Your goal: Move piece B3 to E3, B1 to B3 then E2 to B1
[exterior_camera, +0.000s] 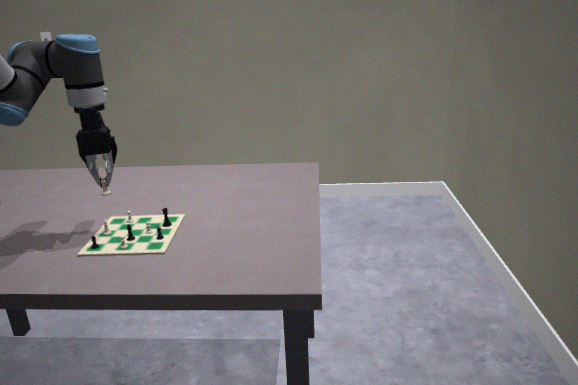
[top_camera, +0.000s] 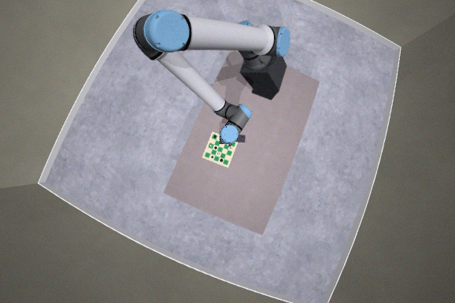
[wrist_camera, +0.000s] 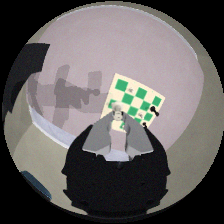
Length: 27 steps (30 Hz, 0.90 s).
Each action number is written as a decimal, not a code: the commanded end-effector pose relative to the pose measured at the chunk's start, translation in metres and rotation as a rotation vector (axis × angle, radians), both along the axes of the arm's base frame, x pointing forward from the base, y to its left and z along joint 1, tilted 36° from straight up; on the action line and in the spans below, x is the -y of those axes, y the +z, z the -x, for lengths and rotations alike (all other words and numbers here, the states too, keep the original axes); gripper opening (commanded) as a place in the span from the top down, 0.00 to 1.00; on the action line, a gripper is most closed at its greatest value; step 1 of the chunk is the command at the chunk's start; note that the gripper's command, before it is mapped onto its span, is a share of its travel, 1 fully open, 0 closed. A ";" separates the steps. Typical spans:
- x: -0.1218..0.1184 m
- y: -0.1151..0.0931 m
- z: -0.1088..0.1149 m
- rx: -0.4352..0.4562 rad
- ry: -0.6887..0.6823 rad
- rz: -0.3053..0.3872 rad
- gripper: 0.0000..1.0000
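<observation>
My gripper is shut on a small white chess piece and holds it well above the board's far left part. In the wrist view the white piece sits between my fingertips over the board's near edge. The green and cream board lies on the table with several black and white pieces standing upright on it, among them a tall black piece at the far right and a black piece at the near left. From above, my wrist hides part of the board. The square labels are too small to read.
The brown table carries the board near its left half. The arm's dark base block stands at the table's far end. The table's front and right edges drop to a grey floor.
</observation>
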<state>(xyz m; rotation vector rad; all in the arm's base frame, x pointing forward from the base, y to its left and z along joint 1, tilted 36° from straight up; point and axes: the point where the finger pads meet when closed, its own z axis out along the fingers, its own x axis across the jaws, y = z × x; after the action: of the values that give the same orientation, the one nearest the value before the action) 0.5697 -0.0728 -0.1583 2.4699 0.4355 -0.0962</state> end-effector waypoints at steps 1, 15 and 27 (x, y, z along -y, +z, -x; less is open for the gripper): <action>-0.002 0.000 -0.005 0.008 -0.009 -0.001 1.00; -0.036 -0.019 -0.112 0.181 -0.243 -0.011 1.00; -0.036 -0.019 -0.112 0.181 -0.243 -0.011 1.00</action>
<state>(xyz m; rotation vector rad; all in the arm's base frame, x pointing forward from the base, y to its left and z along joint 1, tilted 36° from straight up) 0.6803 -0.0373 -0.1771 2.5050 0.0620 0.0307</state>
